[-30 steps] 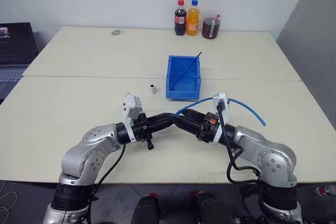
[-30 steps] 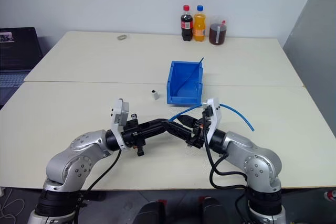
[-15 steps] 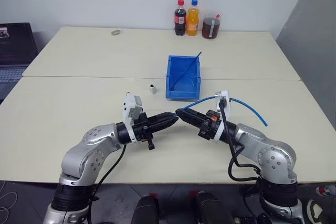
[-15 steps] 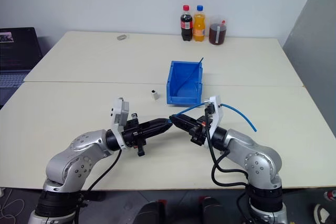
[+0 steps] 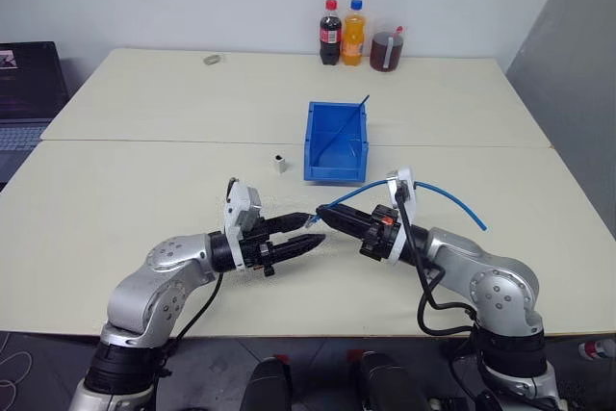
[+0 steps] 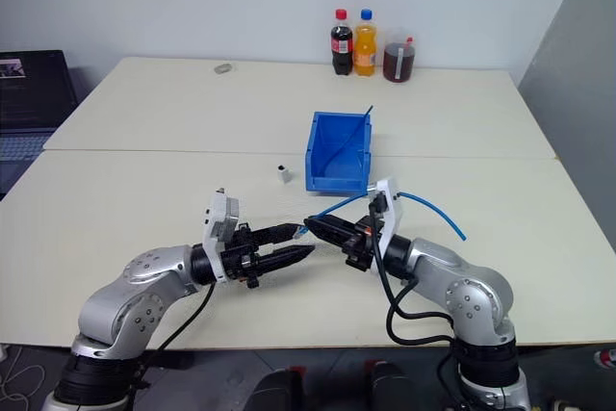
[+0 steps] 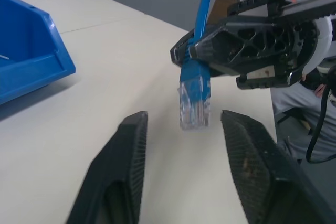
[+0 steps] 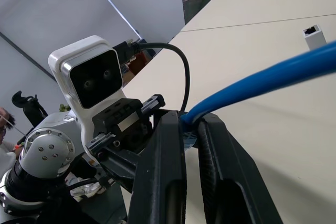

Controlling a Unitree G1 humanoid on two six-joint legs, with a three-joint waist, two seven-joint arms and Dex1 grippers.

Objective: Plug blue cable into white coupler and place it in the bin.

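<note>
While the right pincer (image 7: 191, 51) pinches the blue cable (image 7: 202, 3), the left wrist view reveals its clear plug (image 7: 193, 107) — left pincer (image 7: 181, 124) spread

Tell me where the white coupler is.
The white coupler stands on the table, just left of the bin, beyond both grippers.
</note>
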